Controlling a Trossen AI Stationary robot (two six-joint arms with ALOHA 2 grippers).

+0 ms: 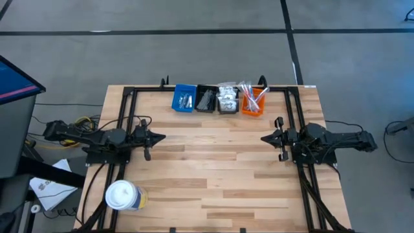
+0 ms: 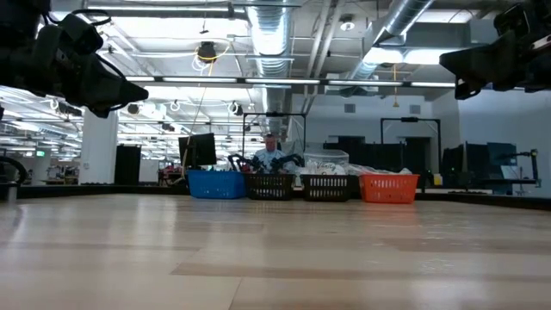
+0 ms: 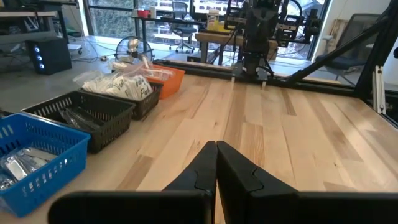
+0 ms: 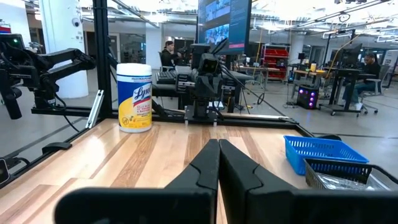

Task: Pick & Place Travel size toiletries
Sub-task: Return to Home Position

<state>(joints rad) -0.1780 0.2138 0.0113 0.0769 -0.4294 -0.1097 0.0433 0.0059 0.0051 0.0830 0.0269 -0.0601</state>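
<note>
The left hand (image 1: pixel 159 137) is closed, its two dark fingers (image 3: pixel 202 173) pressed flat against each other and gripping only themselves. It hangs well above the left side of the worktop (image 1: pixel 213 175), with the arm folded level and pointing across toward the other arm. The right hand (image 1: pixel 265 138) mirrors it on the right side. Its fingers (image 4: pixel 235 173) are likewise shut tight together and the arm is tucked and horizontal. The two hands face each other, well apart.

The toiletries lie in a row of four bins touching side by side at the far edge of the worktop, between the arms and well away from either hand.
- **Blue bin (image 1: pixel 176 101):** it holds silvery wrapped pieces (image 1: pixel 186 99).
- **Black bin (image 1: pixel 199 103):** just beside the blue one, it holds thin black combs (image 1: pixel 207 99).
- **Second dark bin (image 1: pixel 228 109):** it is heaped with white sachets (image 1: pixel 227 96).
- **Orange bin (image 1: pixel 252 110):** it holds slim red, white and blue sticks (image 1: pixel 253 95), leaning out over its rim.

A white tub (image 1: pixel 121 195) with a yellow label stands upright near the front left corner, beside the left arm's base.
</note>
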